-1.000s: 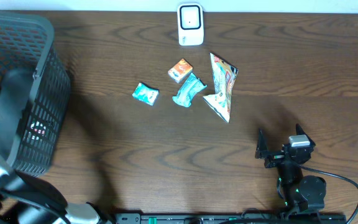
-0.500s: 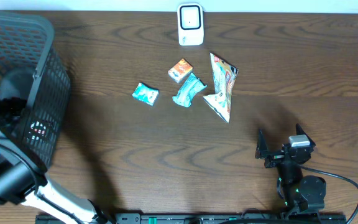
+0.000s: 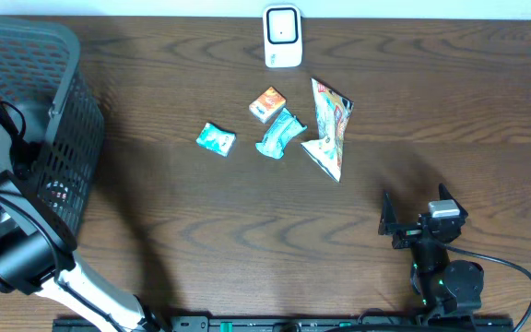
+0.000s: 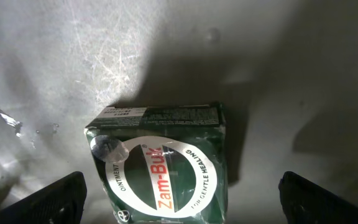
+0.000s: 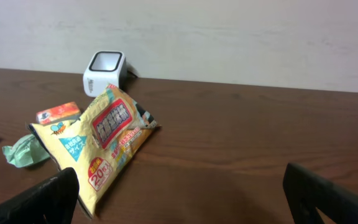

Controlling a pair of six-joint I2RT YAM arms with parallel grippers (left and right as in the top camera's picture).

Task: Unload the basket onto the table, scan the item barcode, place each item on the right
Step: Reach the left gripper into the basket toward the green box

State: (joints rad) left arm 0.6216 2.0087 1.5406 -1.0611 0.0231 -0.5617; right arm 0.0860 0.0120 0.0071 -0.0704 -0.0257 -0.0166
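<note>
From above, the left arm (image 3: 15, 263) rises from the near left corner of the table (image 3: 201, 221) and bends over the rim of the basket (image 3: 58, 55), with its wrist down inside. Its fingers are hidden there. The scanner (image 3: 282, 37) stands at the far edge. In front of it lie an orange packet (image 3: 267, 104), a teal wrapper (image 3: 280, 134), a small teal packet (image 3: 216, 139) and a yellow pouch (image 3: 328, 127), all well apart from the basket. The right gripper (image 3: 416, 219) is held above the table at the near right, pointing toward the pouch.

The left wrist view looks straight down at a green box (image 4: 160, 162) lying flat on the basket floor. The left gripper (image 4: 182, 200) hangs above it, jaws spread wide on either side and holding nothing. I cannot tell whether this box is waiting to be scanned. No barcode shows on its upper face, so lifting it as it lies could present the wrong side to the scanner. The basket walls are close, so a careless lift could snag the wrist on the rim.

The right wrist view faces the pouch, with the scanner beyond it. The jaws stand wide and empty. The pouch looks slick and limp, so a pinch at one edge could let it sag or slip.
</note>
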